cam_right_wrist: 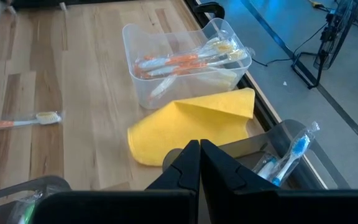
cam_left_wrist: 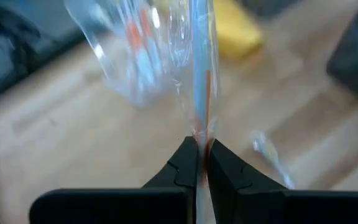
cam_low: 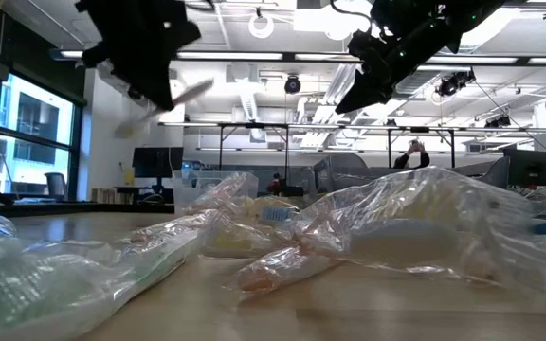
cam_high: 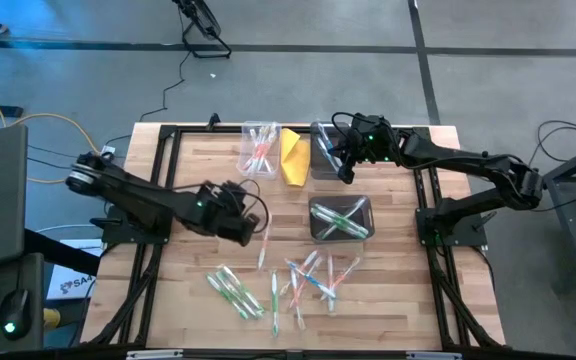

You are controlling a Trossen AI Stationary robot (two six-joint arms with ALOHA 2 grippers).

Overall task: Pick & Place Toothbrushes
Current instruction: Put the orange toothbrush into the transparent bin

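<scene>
My left gripper (cam_left_wrist: 202,149) is over the table's middle (cam_high: 251,232), shut on a wrapped toothbrush (cam_left_wrist: 201,93) with orange on it. My right gripper (cam_right_wrist: 199,152) is shut on nothing and hovers at the far side (cam_high: 346,172), above a bin (cam_right_wrist: 284,155) of blue toothbrushes. A clear bin (cam_high: 258,148) holds orange toothbrushes. A dark bin (cam_high: 340,218) holds green ones. Several wrapped toothbrushes (cam_high: 278,280) lie loose on the near part of the table. My left gripper pinches the toothbrush between its two fingers, through the clear wrapper, at a stretch with an orange stripe (cam_left_wrist: 205,127). The fingers come from the table's left. The toothbrush (cam_low: 183,95) is lifted clear of the table and sticks out past the fingertips.
A folded yellow cloth (cam_high: 295,155) lies between the clear bin and the blue-toothbrush bin. Dark frame rails (cam_high: 158,190) run along the table's left and right sides. Bare wood (cam_high: 193,170) shows left of the clear bin.
</scene>
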